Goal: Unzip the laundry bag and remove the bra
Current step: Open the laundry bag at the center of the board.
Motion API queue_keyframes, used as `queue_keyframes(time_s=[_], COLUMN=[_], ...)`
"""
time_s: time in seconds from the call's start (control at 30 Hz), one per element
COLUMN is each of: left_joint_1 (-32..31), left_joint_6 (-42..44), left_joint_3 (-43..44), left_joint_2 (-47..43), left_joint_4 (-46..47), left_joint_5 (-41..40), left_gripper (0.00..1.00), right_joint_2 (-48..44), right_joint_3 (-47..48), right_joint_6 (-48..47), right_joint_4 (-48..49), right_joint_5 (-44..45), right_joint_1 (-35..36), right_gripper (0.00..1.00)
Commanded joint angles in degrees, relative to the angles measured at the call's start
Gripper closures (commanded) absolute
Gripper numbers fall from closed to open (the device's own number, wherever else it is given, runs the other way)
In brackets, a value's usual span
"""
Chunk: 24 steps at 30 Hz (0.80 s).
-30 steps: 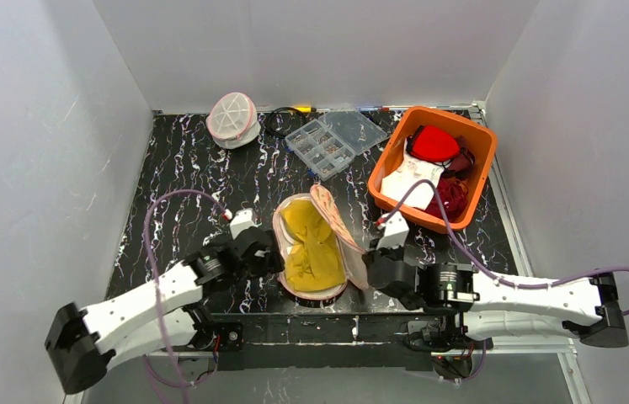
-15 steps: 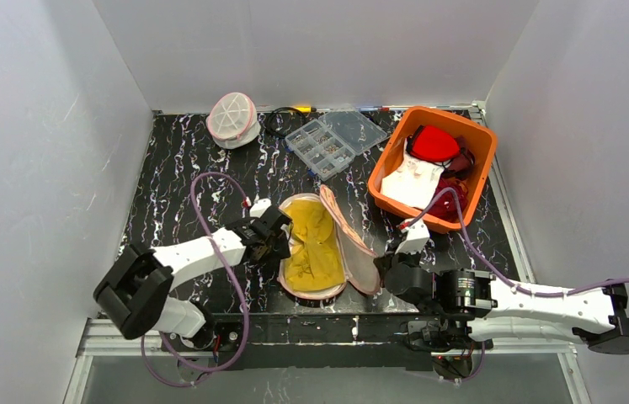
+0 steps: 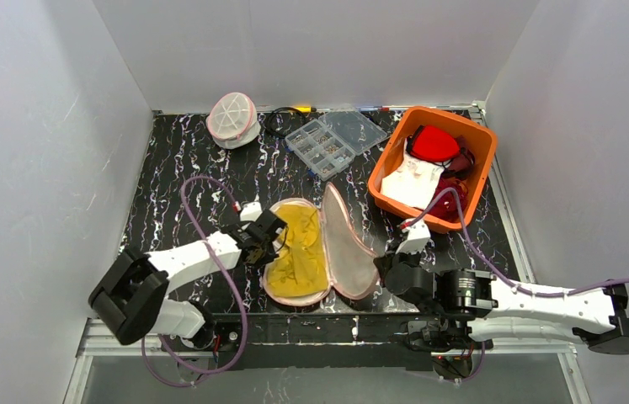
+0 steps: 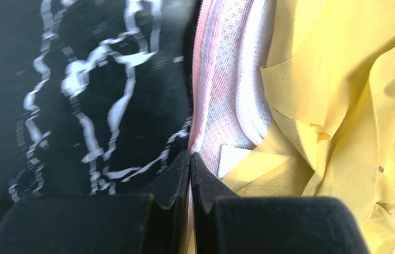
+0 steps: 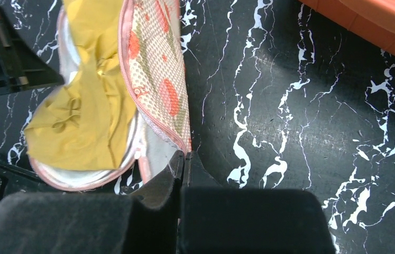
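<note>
Left of the orange tub point(image 3: 481, 145), the laundry bag point(image 3: 346, 257) lies open. Left hand point(image 3: 269, 245) pinches its pink rim, right hand point(image 3: 386, 271) its flap. The yellow bra point(image 3: 298, 252) looks limp and light: grip a fold.

Near middle of counter point(image 3: 184, 168): laundry bag point(image 3: 349, 248) spread open, bra point(image 3: 301, 244) in its left half. Left pincer point(image 3: 269, 240) on its left rim, right pincer point(image 5: 184, 156) at its near right edge. Behind: pod point(image 3: 231, 118) far left, compartment box point(image 3: 332, 141) middle, bin point(image 3: 475, 143) right.
</note>
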Motion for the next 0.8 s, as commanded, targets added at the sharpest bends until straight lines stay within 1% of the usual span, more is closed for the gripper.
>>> queue_keyframes(time_s=[0.0, 0.1, 0.13, 0.17, 0.23, 0.27, 0.3, 0.37, 0.4, 0.47, 0.53, 0.67, 0.73, 0.77], left_joint_1=[1.36, 2.15, 2.41, 2.61, 2.66, 2.66, 2.66, 2.66, 2.66, 2.66, 2.66, 2.66, 2.66, 2.66], left_joint_6=[-4.66, -6.44, -7.09, -7.52, -8.55, -8.76, -8.93, -8.84, -8.67, -8.34, -8.19, -8.02, -7.91, -7.85], left_joint_3=[-4.72, -7.03, -7.61, -8.09, -8.83, -9.1, -9.33, -9.45, -9.52, -9.41, -9.37, -8.79, -8.02, -7.52], left_joint_2=[-7.6, -12.8, -14.16, -15.15, -16.41, -16.57, -16.72, -17.15, -17.46, -18.44, -19.94, -24.45, -27.18, -29.12], left_joint_4=[-9.05, -11.89, -12.72, -13.3, -14.08, -14.14, -14.1, -13.65, -13.34, -13.27, -13.39, -15.16, -17.16, -18.3], left_joint_5=[-6.93, -8.58, -8.92, -9.02, -8.71, -8.27, -7.74, -6.38, -5.6, -4.34, -3.25, -1.79, -1.8, -1.84], left_gripper=[1.0, 1.0, 1.0, 1.0, 1.0, 1.0, 1.0, 1.0, 1.0, 1.0, 0.96, 0.84, 0.79, 0.76], right_joint_2=[4.06, 7.38, 8.69, 9.91, 12.37, 13.13, 13.43, 13.57, 13.73, 15.17, 18.06, 26.75, 29.92, 30.66], right_joint_3=[1.31, 2.23, 2.57, 3.17, 5.01, 6.26, 7.64, 11.3, 13.15, 17.4, 19.74, 21.0, 19.33, 17.44], right_joint_6=[0.31, 0.16, 0.29, 0.7, 1.09, 0.56, -0.67, -5.54, -8.51, -14.27, -18.99, -20.98, -20.17, -19.24], right_joint_4=[4.66, 6.78, 7.1, 6.82, 5.36, 4.57, 3.67, 3.67, 4.82, 7.13, 11.1, 17.52, 21.8, 25.7], right_joint_5=[1.98, 2.82, 3.31, 3.84, 4.45, 4.75, 5.25, 4.28, 2.91, -1.52, -7.9, -17.36, -21.25, -23.21], right_joint_1=[-0.04, -0.09, -0.18, -0.42, -1.18, -1.57, -1.57, -1.6, -1.61, -1.6, -1.63, -2.27, -4.33, -5.93], right_gripper=[0.97, 0.91, 0.86, 0.79, 0.61, 0.53, 0.47, 0.41, 0.38, 0.36, 0.35, 0.33, 0.33, 0.33])
